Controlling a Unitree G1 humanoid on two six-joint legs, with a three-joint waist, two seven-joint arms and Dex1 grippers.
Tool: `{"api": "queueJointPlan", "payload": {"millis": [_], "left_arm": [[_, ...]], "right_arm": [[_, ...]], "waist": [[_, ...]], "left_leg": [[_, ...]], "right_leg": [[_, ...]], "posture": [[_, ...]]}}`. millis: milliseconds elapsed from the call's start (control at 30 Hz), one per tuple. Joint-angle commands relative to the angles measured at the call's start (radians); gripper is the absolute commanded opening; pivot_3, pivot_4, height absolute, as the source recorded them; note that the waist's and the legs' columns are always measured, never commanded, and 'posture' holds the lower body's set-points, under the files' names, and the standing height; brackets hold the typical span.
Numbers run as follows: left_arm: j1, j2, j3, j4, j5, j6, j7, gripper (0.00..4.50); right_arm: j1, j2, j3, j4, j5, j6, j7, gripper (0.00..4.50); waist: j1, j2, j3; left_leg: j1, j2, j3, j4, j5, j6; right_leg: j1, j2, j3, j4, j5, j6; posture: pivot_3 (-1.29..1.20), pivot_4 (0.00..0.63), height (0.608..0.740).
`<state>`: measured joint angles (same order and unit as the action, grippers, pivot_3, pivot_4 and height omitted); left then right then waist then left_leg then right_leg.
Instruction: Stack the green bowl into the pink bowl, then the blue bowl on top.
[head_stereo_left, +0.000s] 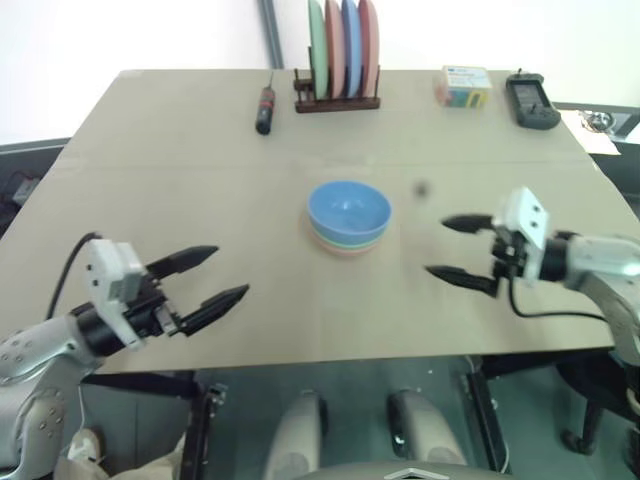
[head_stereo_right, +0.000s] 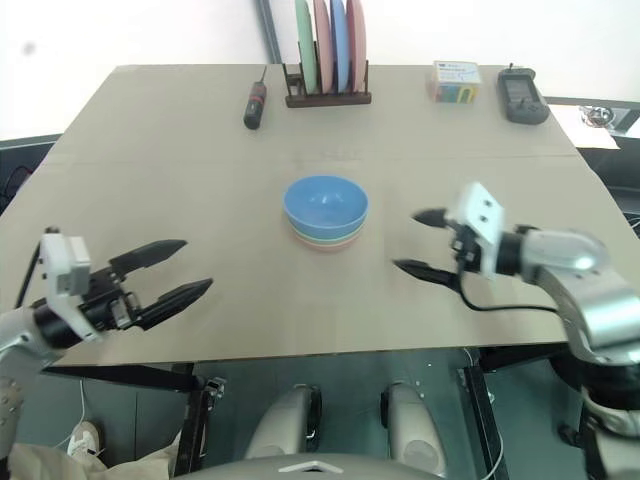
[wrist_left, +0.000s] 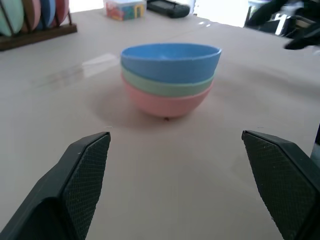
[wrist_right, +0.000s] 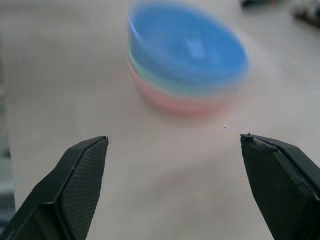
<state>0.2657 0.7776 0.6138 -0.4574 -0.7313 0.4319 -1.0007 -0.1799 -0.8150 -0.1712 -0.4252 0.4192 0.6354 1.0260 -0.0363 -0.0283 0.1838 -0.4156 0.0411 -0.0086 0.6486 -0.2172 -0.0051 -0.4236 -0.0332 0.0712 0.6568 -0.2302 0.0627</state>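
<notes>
Three bowls are seen nested mid-worktop (head_stereo_left: 150, 130): blue bowl (wrist_left: 170, 61) uppermost, green bowl (wrist_left: 165, 86) in the middle, pink bowl (wrist_left: 165, 104) at the bottom. Left gripper (head_stereo_left: 208, 278) and right gripper (head_stereo_left: 452, 248) are held apart from the stack on either side, jaws spread wide, nothing pinched.

Four cameras on one table

The two eye views look forward and down from the head over the whole table (head_stereo_left: 200, 130), sharing nearly the same scene, slightly offset. Each wrist view looks low along its own fingers, from opposite sides and much nearer, at the bowl stack (wrist_left: 169, 80); all four share that stack.
</notes>
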Motion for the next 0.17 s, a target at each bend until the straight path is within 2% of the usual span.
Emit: {"api": "queueJointPlan", "payload": {"millis": [33, 167], "left_arm": [[0.018, 0.027, 0.069, -0.005, -0.014, -0.014, -0.025, 4.5], [0.007, 0.059, 0.033, -0.006, -0.024, 0.03, -0.033, 4.5]], "right_arm": [[0.051, -0.049, -0.119, -0.068, 0.039, -0.021, 0.011, 4.42], [0.077, -0.064, -0.156, -0.077, 0.066, 0.0, -0.018, 4.42]], "waist": [[-0.01, 0.001, 0.0], [-0.009, 0.0, -0.001]], "left_leg": [[0.001, 0.001, 0.001, 0.0, 0.0, 0.0], [0.003, 0.001, 0.002, 0.002, 0.0, 0.0]], "right_leg": [[0.0, 0.001, 0.001, 0.0, -0.001, 0.001], [0.0, 0.002, 0.002, 0.002, -0.001, 0.002]], "posture": [[0.0, 0.15, 0.74], [0.0, 0.15, 0.74]]}}
